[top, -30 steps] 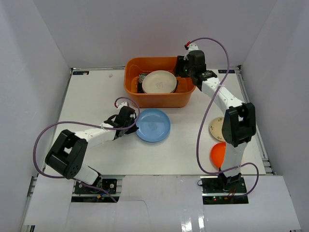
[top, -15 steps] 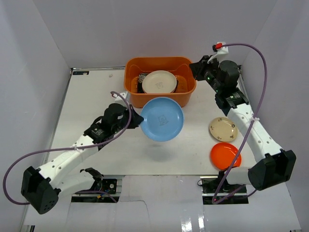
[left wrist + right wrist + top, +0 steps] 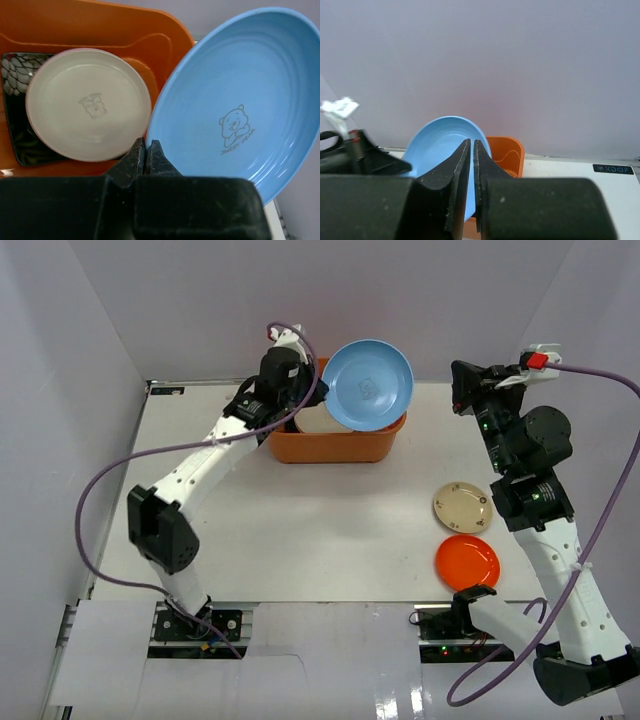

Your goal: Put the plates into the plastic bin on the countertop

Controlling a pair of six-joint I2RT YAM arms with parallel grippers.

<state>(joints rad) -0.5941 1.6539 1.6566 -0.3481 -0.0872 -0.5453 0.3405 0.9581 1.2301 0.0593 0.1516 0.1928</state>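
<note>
Light blue plastic, the plate [image 3: 368, 385] hangs tilted in the air above the right part of the orange bin [image 3: 330, 448], and the left jaws are clenched on its left rim. The left wrist view shows a small bear drawing on its inner face. The bin stands at the far side of the white surface [image 3: 300, 530], close to the back wall [image 3: 300, 300]. Inside it lies a cream plate [image 3: 88, 110] on top of a dark patterned thing [image 3: 15, 137], which is mostly covered, so I cannot tell what it is. In the top view the blue plate and the left arm [image 3: 210, 465] hide most of the cream plate and part of the far rim of the bin. The right jaws are pressed together with only a thin slit and grasp nothing; they stand high, well to the right of the bin and pointing toward it. On the right side of the surface lie a beige plate [image 3: 463, 507] and, just beside it on the near side, an orange plate [image 3: 467, 561]. White walls close the surface on three sides, and purple cables [image 3: 100, 510] loop from both arms.
</note>
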